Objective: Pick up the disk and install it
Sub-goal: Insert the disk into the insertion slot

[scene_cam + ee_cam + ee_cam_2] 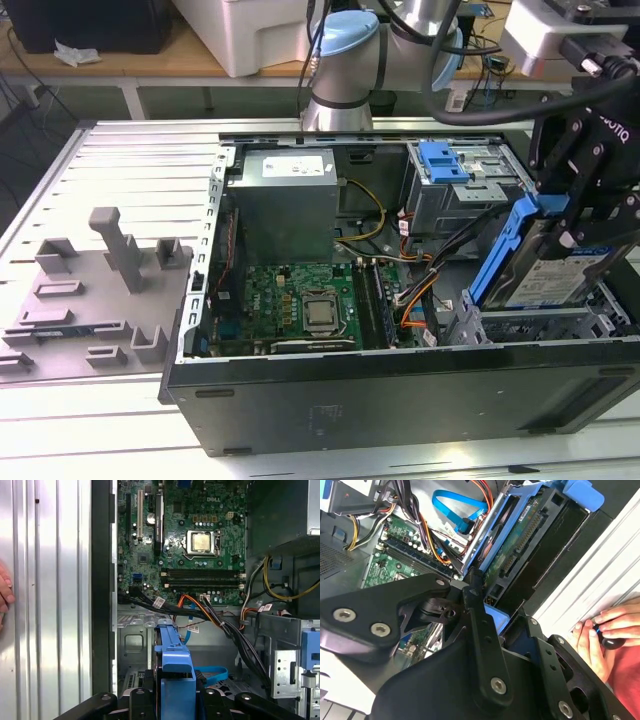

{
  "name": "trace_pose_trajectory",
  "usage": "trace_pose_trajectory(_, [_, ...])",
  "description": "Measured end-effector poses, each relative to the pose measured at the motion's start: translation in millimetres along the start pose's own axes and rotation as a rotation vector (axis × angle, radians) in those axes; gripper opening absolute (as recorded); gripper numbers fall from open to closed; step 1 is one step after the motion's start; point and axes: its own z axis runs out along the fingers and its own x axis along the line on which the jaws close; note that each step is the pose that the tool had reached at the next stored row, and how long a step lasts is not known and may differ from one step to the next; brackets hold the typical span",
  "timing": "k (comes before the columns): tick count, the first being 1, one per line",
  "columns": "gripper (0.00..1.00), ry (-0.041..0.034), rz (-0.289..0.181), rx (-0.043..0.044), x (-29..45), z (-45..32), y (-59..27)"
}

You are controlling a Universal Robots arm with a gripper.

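Claw [578, 213] clamps tilted disk [552, 276] over case [400, 392].

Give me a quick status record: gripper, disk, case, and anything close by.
gripper: shut on the disk's raised end
disk: tilted, lower end down inside the case, not lying flat
case: open, on its side, motherboard exposed
drive cage: blue handle, in the case beyond the disk
hand: a person's, holding a small black object at the edge of the ribbed table beside the case
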Motion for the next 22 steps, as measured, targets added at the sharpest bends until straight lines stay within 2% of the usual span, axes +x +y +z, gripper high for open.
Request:
trace_pose_trajectory(9, [0.36, 0.0001, 0.0, 0.0, 0.2, 4.3, 0.0])
trace_pose_trajectory(22, [0.36, 0.0, 0.0, 0.0001, 0.2, 5.0, 0.0])
